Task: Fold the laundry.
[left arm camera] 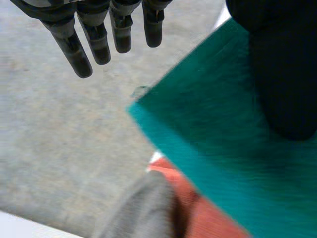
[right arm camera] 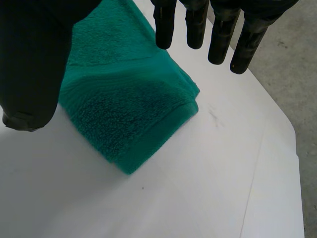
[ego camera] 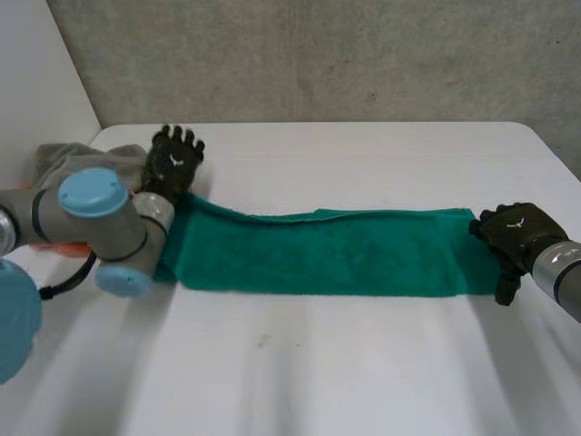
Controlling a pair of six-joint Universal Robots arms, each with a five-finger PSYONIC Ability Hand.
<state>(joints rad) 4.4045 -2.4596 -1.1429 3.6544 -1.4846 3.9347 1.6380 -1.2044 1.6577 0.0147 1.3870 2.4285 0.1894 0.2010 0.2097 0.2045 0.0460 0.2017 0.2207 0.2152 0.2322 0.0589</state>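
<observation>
A green towel [ego camera: 318, 252] lies folded lengthwise into a long strip across the white table [ego camera: 363, 363]. My left hand [ego camera: 174, 163] hovers open just above the towel's left end, fingers [left arm camera: 81, 44] straight and spread, thumb over the green towel [left arm camera: 223, 148]. My right hand [ego camera: 515, 234] is open at the towel's right end; its fingers [right arm camera: 198, 25] are straight above the doubled corner of the towel [right arm camera: 129, 114], and nothing is held.
A pile of other laundry, grey cloth [ego camera: 68, 159] over an orange piece [left arm camera: 203, 213], sits at the table's far left behind my left arm. The grey cloth [left arm camera: 141, 208] lies beside the towel's left corner.
</observation>
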